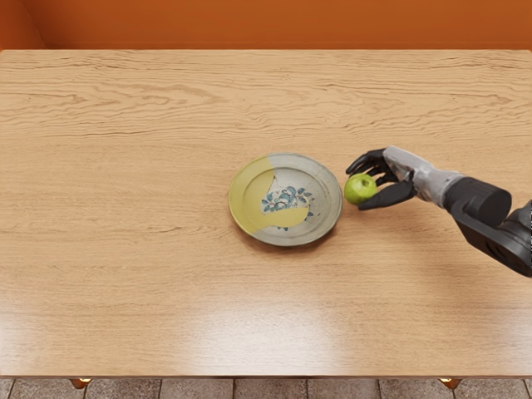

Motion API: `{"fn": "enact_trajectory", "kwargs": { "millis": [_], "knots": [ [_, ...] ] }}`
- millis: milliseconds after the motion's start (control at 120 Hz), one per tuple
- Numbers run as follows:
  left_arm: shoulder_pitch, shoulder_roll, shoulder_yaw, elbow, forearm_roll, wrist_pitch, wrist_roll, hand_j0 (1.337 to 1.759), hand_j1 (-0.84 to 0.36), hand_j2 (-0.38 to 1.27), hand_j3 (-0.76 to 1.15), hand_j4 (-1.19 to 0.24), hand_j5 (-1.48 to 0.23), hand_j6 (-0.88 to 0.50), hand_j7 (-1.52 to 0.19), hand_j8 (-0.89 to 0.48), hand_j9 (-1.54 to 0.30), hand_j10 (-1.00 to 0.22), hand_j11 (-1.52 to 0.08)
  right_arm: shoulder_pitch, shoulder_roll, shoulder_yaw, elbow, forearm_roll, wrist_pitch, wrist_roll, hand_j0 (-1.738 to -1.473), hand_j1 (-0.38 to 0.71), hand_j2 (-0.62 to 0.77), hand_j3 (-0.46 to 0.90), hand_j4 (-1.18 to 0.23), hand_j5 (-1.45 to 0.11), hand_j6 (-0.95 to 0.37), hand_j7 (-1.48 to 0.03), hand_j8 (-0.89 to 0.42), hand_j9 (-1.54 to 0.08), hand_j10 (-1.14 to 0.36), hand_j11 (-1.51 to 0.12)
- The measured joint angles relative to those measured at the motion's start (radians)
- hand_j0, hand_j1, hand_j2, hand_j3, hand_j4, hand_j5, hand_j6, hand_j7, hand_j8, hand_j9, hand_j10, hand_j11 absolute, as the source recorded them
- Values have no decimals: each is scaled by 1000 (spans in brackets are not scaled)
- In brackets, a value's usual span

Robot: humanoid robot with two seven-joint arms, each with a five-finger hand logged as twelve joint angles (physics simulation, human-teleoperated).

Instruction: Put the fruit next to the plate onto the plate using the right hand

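Roughly midway along the table (125, 274), well in from the near edge: plate (285, 199), with nothing on it yet. Just off its right rim, slightly farther back: green apple (360, 189), clasped by right hand (384, 176), fingers above, thumb below. Grasp seemingly made; lift, carry over rim, set-down and release all left.

Home dining room, seemingly: wooden table (125, 249), orange wall (249, 21), tiled floor (249, 389)
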Motion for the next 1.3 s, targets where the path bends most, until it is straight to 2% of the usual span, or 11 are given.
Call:
{"fn": "enact_trajectory", "kwargs": {
  "millis": [608,1017,1300],
  "knots": [
    [0,0,0,0,0,0,0,1658,342,1,0,-6,-8,-7,-8,-7,-8,-6,-8,62,37,1,28,41,6,-63,-1658,252,94,0,-560,-739,-465,-732,-424,-738,-560,-738],
    [0,0,0,0,0,0,0,1658,342,1,0,-7,-8,-7,-8,-7,-8,-6,-8,75,124,0,34,54,-7,-73,-1658,252,93,0,-556,-733,-467,-728,-426,-733,-556,-733],
    [0,0,0,0,0,0,0,1658,342,1,0,-7,-8,-7,-8,-7,-8,-6,-8,98,163,1,33,67,-10,-94,-1658,251,91,0,-556,-733,-465,-727,-424,-733,-556,-733]
  ]
}}
